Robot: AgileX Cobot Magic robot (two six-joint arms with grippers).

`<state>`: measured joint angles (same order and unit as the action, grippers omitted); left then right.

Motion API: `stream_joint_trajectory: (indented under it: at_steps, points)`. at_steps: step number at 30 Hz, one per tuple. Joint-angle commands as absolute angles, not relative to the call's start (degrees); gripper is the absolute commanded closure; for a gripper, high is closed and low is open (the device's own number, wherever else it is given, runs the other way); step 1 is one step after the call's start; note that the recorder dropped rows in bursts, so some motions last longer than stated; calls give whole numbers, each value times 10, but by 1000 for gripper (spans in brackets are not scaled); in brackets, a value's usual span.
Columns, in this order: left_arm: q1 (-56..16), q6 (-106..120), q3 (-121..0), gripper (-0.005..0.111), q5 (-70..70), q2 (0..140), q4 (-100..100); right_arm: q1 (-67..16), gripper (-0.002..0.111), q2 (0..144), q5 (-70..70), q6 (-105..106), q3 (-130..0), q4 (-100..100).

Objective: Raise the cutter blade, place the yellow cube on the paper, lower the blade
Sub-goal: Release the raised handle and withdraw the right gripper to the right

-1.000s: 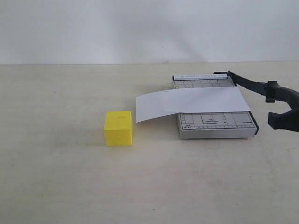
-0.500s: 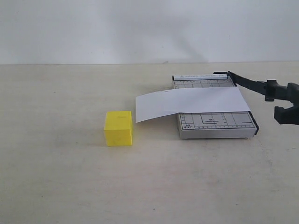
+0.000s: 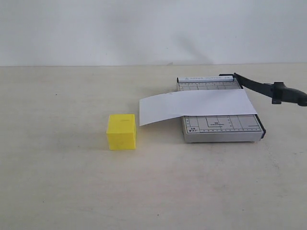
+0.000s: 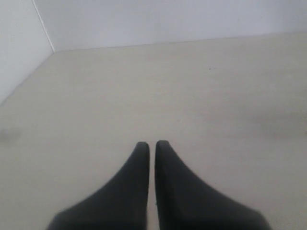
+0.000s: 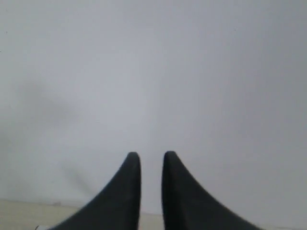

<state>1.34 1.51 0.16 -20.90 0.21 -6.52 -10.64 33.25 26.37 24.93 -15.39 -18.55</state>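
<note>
RISK: cutter blade (image 3: 261,87) stands raised, unheld, may drop onto paper (image 3: 196,106) lying across cutter board (image 3: 220,127) | yellow cube (image 3: 121,132) on worktop (image 3: 72,182) just left of paper | left pincer (image 4: 152,144) pressed together, right pincer (image 5: 151,155) slightly spread, both empty | CHANGE: right pincer has left blade handle since 1 s ago; cube unmoved

We lose the blade (image 3: 261,87) at the right edge — the paper (image 3: 196,106) covers part of the board (image 3: 223,127), whose print we cannot read.

Beige table (image 3: 57,191); yellow cube (image 3: 121,132) near grey cutter board (image 3: 220,128)
</note>
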Motion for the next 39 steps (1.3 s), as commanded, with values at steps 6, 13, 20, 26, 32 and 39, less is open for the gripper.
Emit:
stream_joint_trajectory:
  at_steps: [6,13,20,26,32,39]
  points:
    - [11,73,0,102,-184,0,-240,-103,108,252,-83,245,-155,-189]
    - [11,-101,0,102,-27,0,94,-103,108,252,-107,245,-155,-190]
    - [11,-137,0,102,5,0,219,-103,108,252,-41,245,-155,-191]
    - [11,-137,0,102,45,0,219,-103,108,252,-14,307,-155,-184]
    - [11,-124,0,102,53,0,211,-102,108,252,-18,304,-151,-184]
    - [-9,-146,-113,102,-25,114,118,11,108,308,70,303,-67,-304]
